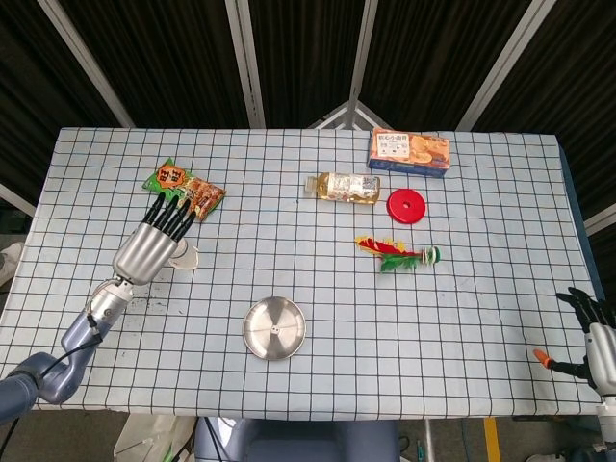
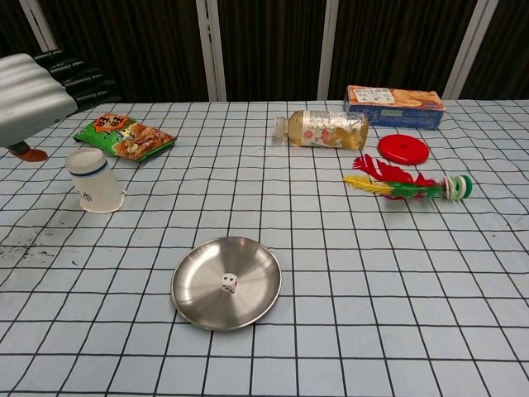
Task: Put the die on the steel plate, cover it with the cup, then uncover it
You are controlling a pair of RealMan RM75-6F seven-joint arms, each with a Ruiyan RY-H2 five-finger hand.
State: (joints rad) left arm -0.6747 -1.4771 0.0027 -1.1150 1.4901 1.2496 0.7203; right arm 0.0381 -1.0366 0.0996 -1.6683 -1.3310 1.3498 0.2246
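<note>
bright even overhead light | soft shadows | sharp | dark backdrop

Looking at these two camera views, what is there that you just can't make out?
- Die on the steel plate: too small in either view to read its top face.
- Cup: head view, partly hidden behind the left hand; whether it is tilted is unclear.
- Left hand: chest view, cut off by the left edge.
- Right hand: head view, cut by the right edge; absent from chest view.
- Biscuit box print: too small.
</note>
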